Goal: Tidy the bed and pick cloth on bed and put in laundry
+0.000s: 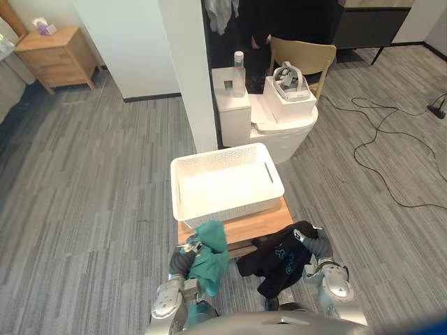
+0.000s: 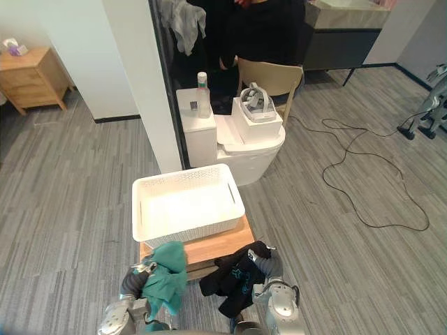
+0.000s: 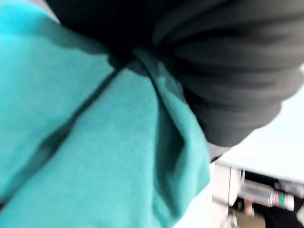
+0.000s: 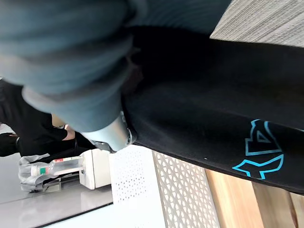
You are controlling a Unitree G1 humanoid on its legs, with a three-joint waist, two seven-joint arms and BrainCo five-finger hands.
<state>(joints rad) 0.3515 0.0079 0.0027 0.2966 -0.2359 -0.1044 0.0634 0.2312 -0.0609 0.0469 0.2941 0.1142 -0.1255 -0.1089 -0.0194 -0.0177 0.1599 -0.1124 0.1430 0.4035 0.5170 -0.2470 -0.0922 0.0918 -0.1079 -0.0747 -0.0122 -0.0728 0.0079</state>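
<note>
— Where's the washing got to?
— The teal cloth [image 1: 209, 262] is bunched in the left robot hand [image 1: 183, 259], fingers curled tight on it. The black garment [image 1: 279, 259] hangs from the right robot hand [image 1: 318, 246], clamped the same way. Both are at the near edge of the table [image 1: 255, 225], short of the white laundry basket [image 1: 230, 204] that sits on it.
— What might go wrong?
— The dangling tails, I'd guess. They hang lower than the basket's near rim, so a low carry could snag it and shove that light basket along the table, or leave cloth draped outside
</note>
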